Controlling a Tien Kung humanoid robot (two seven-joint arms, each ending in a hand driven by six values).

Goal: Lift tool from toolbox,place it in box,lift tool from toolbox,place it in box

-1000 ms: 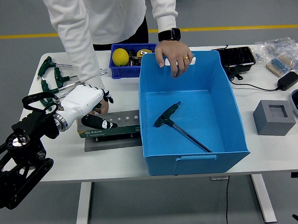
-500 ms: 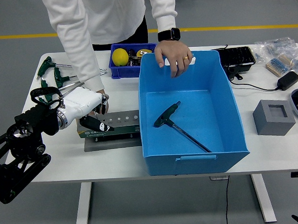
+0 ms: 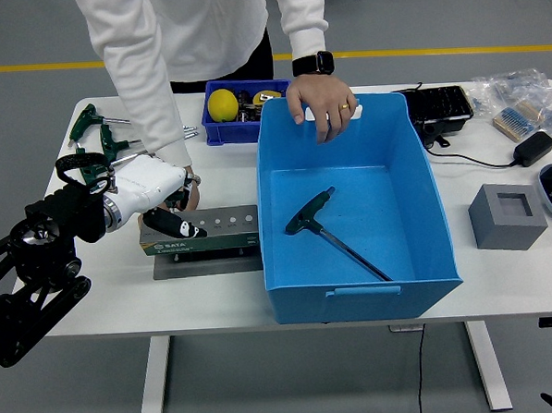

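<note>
The worktop (image 3: 96, 299) is white and smooth, and on it stands a big blue plastic box (image 3: 359, 295) with straight walls and a flat floor. Inside the box lies one tool (image 3: 325, 230), a T-handle key with a dark green grip and a thin metal shaft that points to the near right corner. Left of the box there is the toolbox (image 3: 223, 230), a low dark green holder with a grey top that has a row of round holes, and it sits on a flat grey plate (image 3: 210, 264). The left hand (image 3: 160, 196) has a glossy white shell and black fingers (image 3: 177, 226). It rests at the left end of the toolbox, the fingers are curled down on its top, but I cannot tell if they grip something. More green T-handle keys (image 3: 95, 142) lie on the worktop behind the hand, near the far left edge. A person in a white sleeve (image 3: 145, 93) stands at the far side; one hand (image 3: 319, 101) holds the far rim of the box, the other one (image 3: 190, 188) is down just behind the robot's hand. A small blue bin (image 3: 218, 134) with a yellow ball (image 3: 223, 105) stands behind the box.
</note>
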